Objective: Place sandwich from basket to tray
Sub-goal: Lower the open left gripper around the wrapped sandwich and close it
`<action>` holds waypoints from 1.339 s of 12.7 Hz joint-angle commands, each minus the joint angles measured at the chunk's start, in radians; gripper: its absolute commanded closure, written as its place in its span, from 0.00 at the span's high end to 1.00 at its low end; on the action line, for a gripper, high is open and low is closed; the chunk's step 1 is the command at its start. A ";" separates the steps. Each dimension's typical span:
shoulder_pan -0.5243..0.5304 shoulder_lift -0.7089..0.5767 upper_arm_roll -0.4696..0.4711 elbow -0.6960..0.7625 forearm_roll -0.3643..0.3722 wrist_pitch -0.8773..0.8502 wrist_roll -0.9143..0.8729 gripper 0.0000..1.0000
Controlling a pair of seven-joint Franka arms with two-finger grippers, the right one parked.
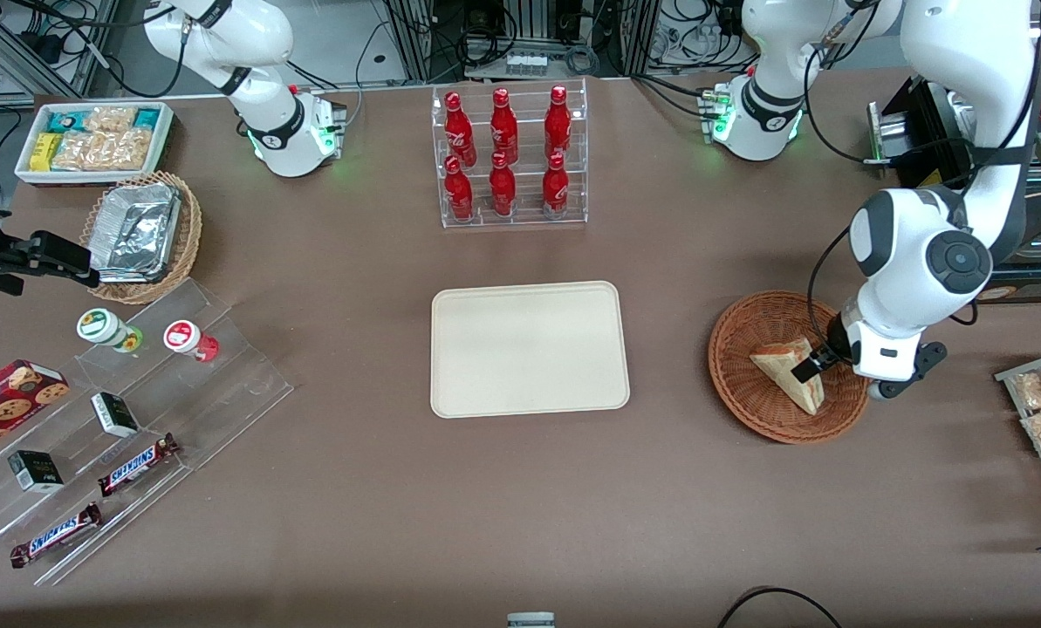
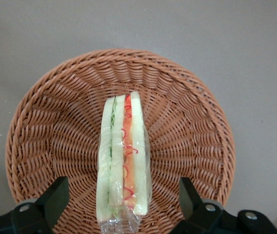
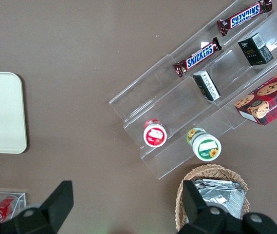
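Left wrist view shows me the gripper spread wide over the basket, one finger on each side of the sandwich and clear of it. The sandwich stands on edge in the basket. In the front view I see the tray well apart toward the parked arm's end.

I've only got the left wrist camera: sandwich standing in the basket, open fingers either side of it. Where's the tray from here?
Observer: The gripper is low over the sandwich in the basket; the tray lies beside that basket, toward the parked arm's end of the table.
Operator: Anything on it?
Observer: Nothing shows on it in the front view.
Operator: What else stands near it?
Observer: A clear rack of red bottles, farther from the front camera than the tray.
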 commanded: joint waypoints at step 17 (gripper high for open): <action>-0.002 0.013 -0.021 -0.029 0.010 0.011 0.005 0.00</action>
